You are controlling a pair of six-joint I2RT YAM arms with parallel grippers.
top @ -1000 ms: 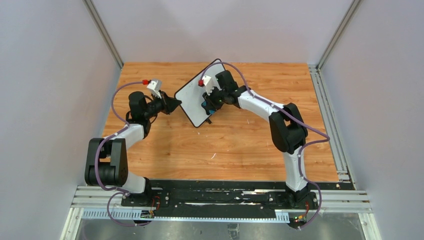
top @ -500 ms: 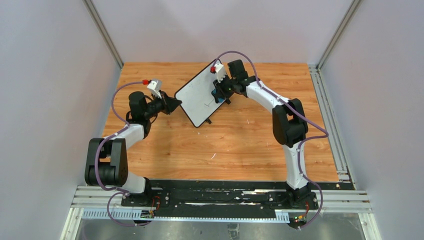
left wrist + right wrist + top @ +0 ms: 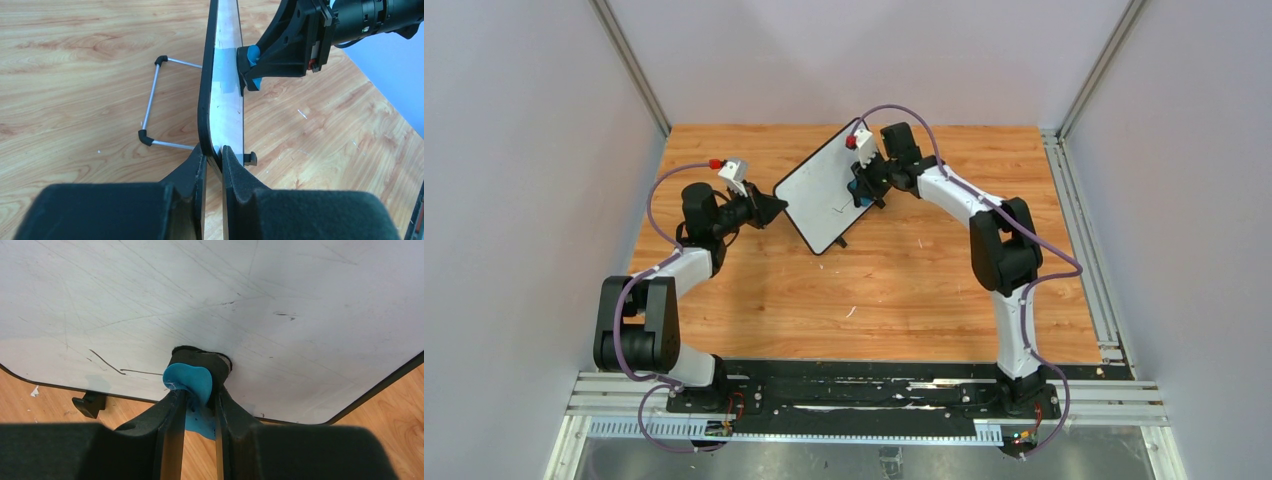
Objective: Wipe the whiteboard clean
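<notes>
The left gripper (image 3: 212,156) was clamped on the thin near edge of the whiteboard (image 3: 225,105). The right gripper (image 3: 196,395) was pinched shut on a blue eraser (image 3: 190,380), whose dark pad pressed against the board's white face. In the overhead view the board stood tilted on the table (image 3: 904,290), toward 12 o'clock from the table's middle, with the left gripper at its 9 o'clock corner and the right gripper at its 3 o'clock side.

The hold was on one narrow edge only, so a hard push from the eraser could probably twist the board out of that grip or tip it back onto its wire stand (image 3: 150,107). The eraser sat shallow between the fingers and could slip out on a sideways rub. Short black strokes (image 3: 107,361) at 9 o'clock of the eraser could be missed.

The pad's contact with the board was hidden behind the eraser. Both wrist views cut off the board's top. Whether its black foot (image 3: 251,159) touched the table was unclear.
</notes>
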